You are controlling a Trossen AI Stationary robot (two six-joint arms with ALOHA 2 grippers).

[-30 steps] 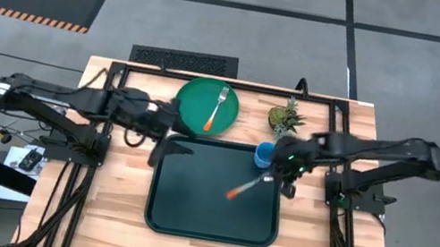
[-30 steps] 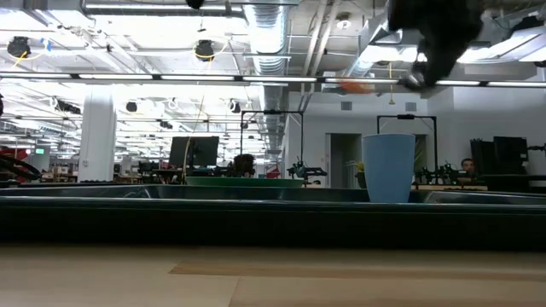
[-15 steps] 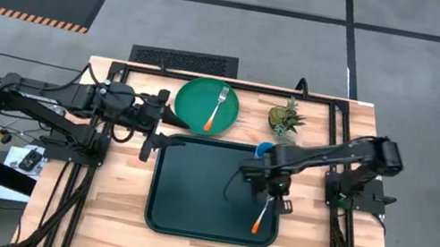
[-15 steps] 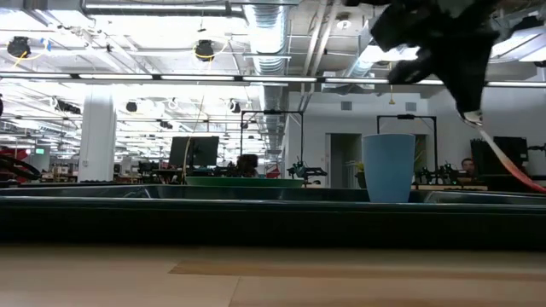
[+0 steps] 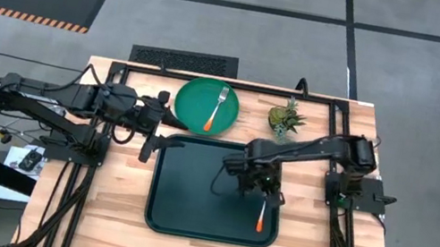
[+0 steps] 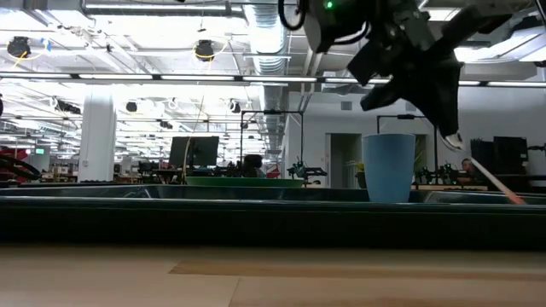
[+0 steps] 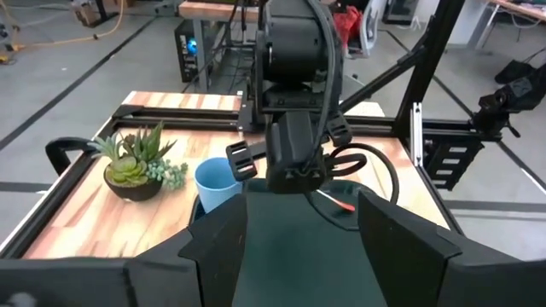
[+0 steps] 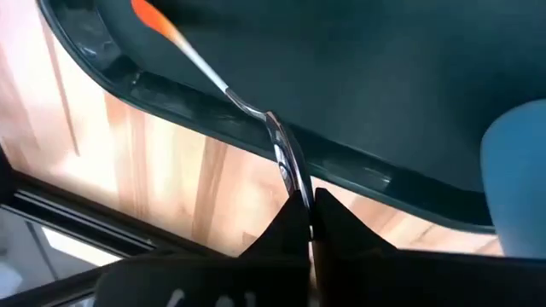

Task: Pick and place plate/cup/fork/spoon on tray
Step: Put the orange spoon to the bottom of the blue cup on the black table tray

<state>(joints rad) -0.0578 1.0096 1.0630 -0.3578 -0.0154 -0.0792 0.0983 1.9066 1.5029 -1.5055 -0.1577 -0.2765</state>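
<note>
right hand (image 5: 263, 192): clamps spoon (image 5: 260, 214) near tray (image 5: 185, 217) rim | left hand (image 5: 151, 141): open, empty

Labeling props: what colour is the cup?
Light blue. The cup shows best in the low view, standing on the tray.

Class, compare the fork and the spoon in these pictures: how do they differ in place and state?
The fork lies free on the green plate, outside the tray; the spoon hangs over the tray, pinched at its bowl by the right gripper. The fork shows tines, the spoon a rounded head. Both have orange handles.
</note>
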